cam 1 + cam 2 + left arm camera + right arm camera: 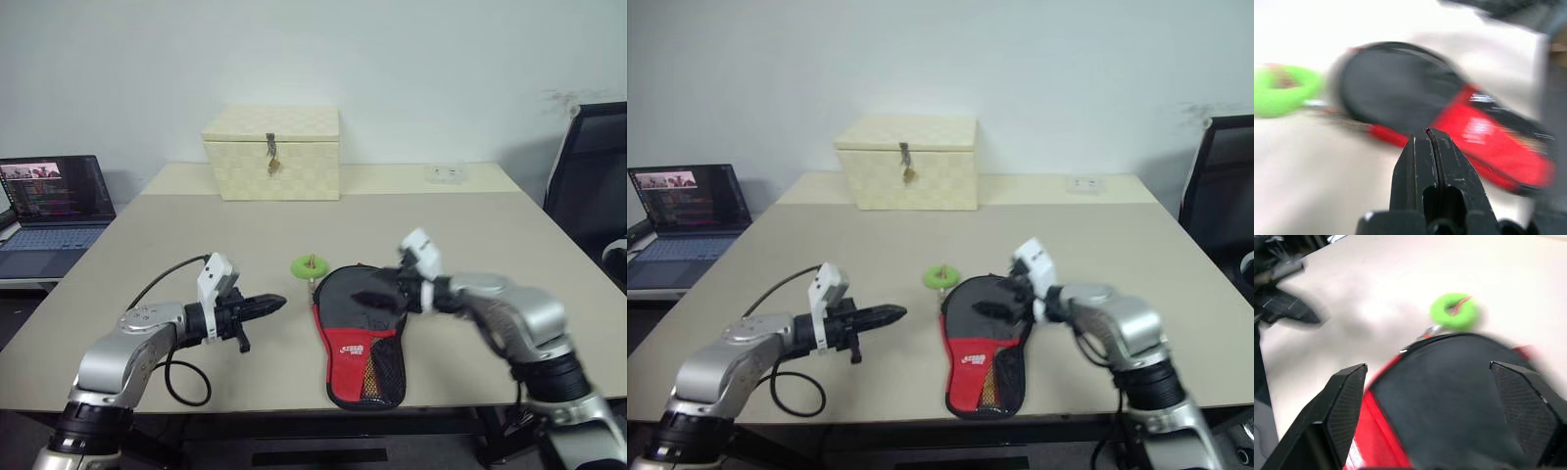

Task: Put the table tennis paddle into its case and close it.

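The case (pixel 358 338) lies flat near the table's front edge, its black round part away from me and its red part with the mesh pocket toward me. A green ring tag (pixel 309 265) rests on the table at its far end. The table tennis paddle is hidden from view. My right gripper (pixel 1426 366) hovers open over the case's black part, one finger toward each side of it. My left gripper (pixel 277 303) is shut and empty, a short way left of the case and pointing at it, as the left wrist view (pixel 1427 131) also shows.
A cream woven latched box (pixel 273 153) stands at the back middle of the table (pixel 196 245). An open laptop (pixel 49 211) sits on a side desk at the left. A black chair (pixel 593 186) is at the right. A small white block (pixel 446 173) lies at the back right.
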